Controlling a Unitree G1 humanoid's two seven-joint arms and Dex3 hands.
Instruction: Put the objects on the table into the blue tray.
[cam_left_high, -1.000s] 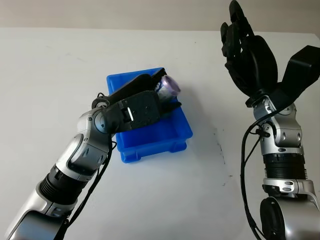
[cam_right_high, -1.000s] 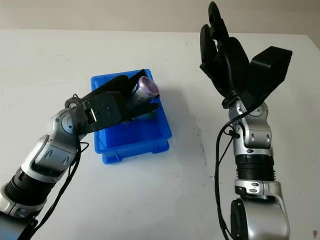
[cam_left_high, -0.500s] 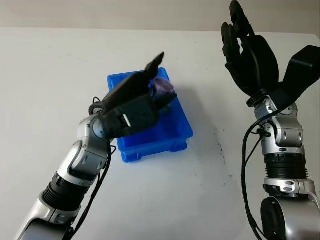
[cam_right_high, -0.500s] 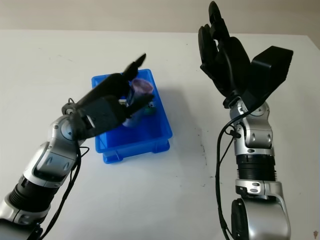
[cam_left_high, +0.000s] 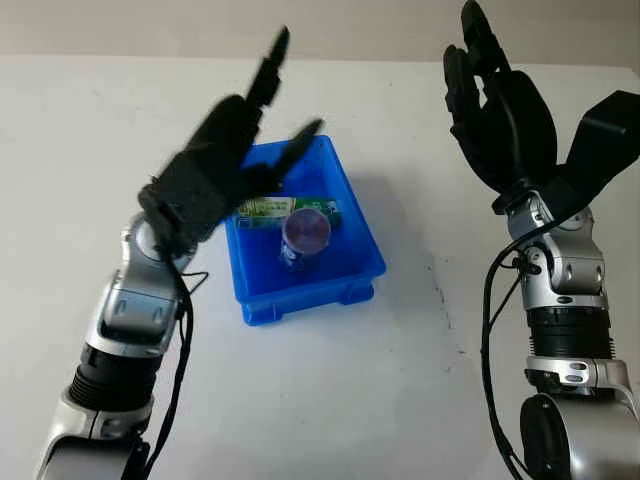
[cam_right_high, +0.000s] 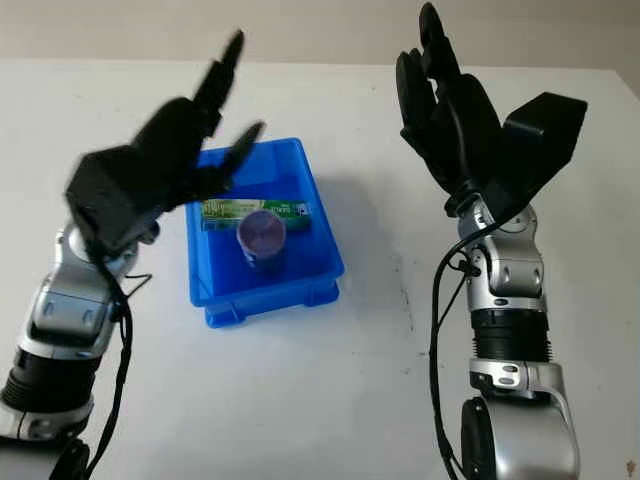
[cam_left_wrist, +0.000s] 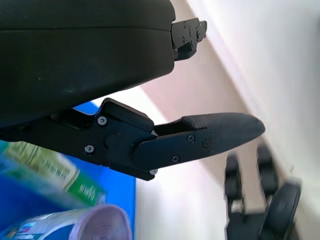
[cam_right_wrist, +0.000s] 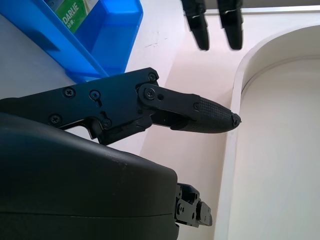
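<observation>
On the white table, the blue tray holds a purple-lidded cup; left hand released above it.

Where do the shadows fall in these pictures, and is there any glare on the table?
Left eye view: the blue tray throws a soft shadow on the table along its right side, and there is no glare spot on the table. Left wrist view: the open left hand looks dark against a bright background.
</observation>
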